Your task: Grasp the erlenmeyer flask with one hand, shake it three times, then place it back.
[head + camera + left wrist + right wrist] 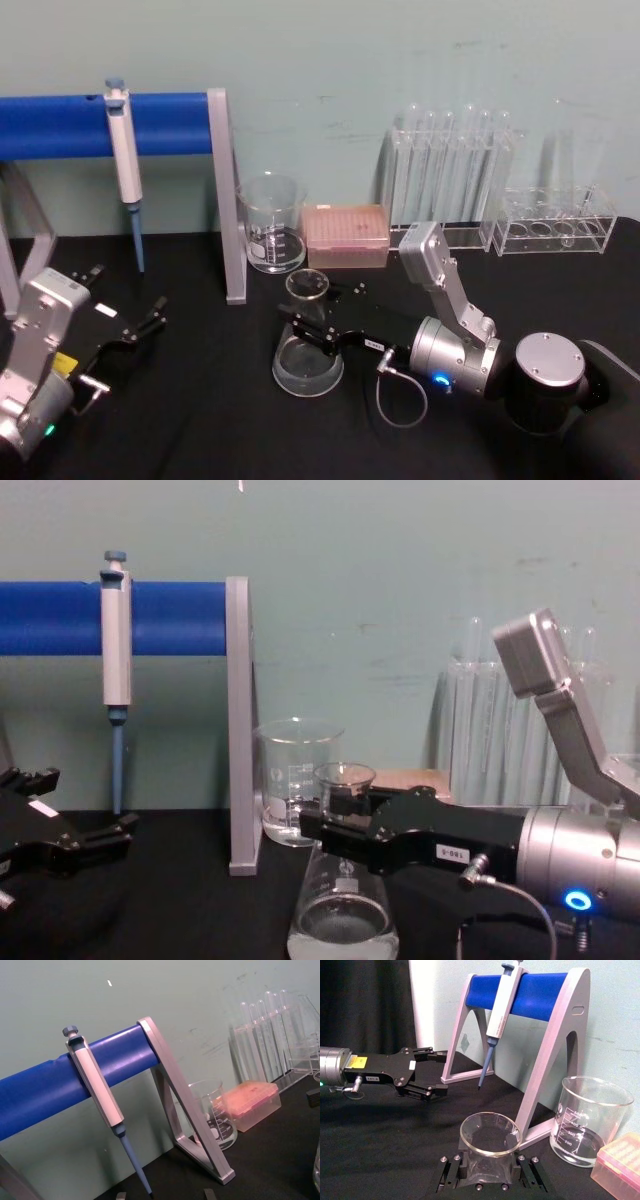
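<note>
Right hand (312,335) clasping erlenmeyer flask (308,371) neck, base seemingly grounded, open mat (200,400) leftward

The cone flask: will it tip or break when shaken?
Probably fragile: the erlenmeyer flask is clear glass. Its wide base with a little liquid likely resists tipping. The smooth neck may slip in the right gripper. The left gripper sits open, apart.

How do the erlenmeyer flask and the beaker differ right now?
The erlenmeyer flask is conical with a narrow neck; the beaker is a straight cylinder. The right gripper clamps the flask's neck; the beaker stands free, farther back beside the pipette stand. Both are clear glass and upright.
</note>
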Robot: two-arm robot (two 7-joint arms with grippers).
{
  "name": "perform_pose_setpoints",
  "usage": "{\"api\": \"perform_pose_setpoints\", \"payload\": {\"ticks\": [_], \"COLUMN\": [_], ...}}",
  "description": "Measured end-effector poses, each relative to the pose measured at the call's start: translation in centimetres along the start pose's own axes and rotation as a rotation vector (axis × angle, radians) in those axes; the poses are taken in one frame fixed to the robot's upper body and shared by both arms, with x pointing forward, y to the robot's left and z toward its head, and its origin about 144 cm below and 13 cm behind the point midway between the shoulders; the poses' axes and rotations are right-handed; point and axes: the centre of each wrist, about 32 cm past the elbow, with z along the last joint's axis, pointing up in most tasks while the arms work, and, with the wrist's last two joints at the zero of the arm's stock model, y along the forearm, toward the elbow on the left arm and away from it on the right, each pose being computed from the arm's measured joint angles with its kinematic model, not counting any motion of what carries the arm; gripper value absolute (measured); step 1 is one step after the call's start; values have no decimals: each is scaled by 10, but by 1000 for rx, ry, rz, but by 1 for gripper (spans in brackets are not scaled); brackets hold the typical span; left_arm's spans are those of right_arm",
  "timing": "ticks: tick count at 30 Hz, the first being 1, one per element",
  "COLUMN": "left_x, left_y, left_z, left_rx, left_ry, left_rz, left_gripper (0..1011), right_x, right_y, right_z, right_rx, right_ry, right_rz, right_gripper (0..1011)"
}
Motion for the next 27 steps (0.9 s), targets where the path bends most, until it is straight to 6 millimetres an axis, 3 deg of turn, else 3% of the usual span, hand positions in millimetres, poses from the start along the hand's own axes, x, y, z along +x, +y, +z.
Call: {"api": "perform_pose_setpoints", "payload": {"ticks": [27], "left_x": [0], "left_y": [0], "left_z": [0], "left_rx": [0], "left_ry": [0], "left_rz": [0], "left_gripper": [1001], "right_x": [-1], "right_y": [-4], "right_z": [9], "right_rx": [35], "right_ry": [8], "right_rz": [-18], "right_gripper": [451]}}
